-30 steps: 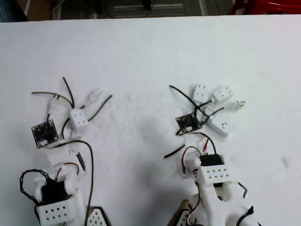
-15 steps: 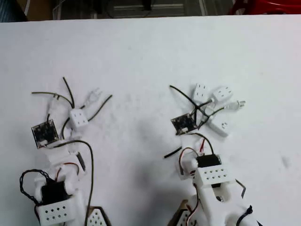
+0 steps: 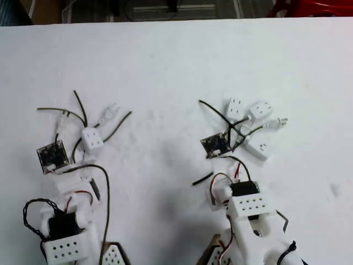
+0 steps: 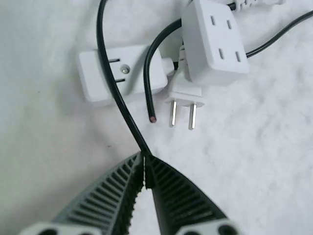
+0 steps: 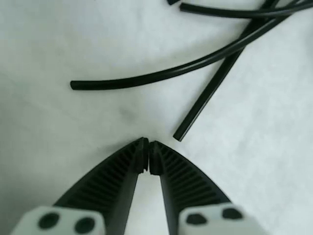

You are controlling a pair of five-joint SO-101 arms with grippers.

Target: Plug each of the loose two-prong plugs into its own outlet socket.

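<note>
Both ribbed jaws closed: left pinching smooth black cable (image 4: 117, 100) nr white plug (image 4: 183, 92), right empty.

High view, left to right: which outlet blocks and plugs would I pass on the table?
Lone outlet block → left plug → three outlet blocks of the right group → right plug.

White table (image 3: 176, 61) under even light, dark clutter (image 3: 165, 8) beyond its far edge, something red (image 3: 309, 8) at one corner.
</note>
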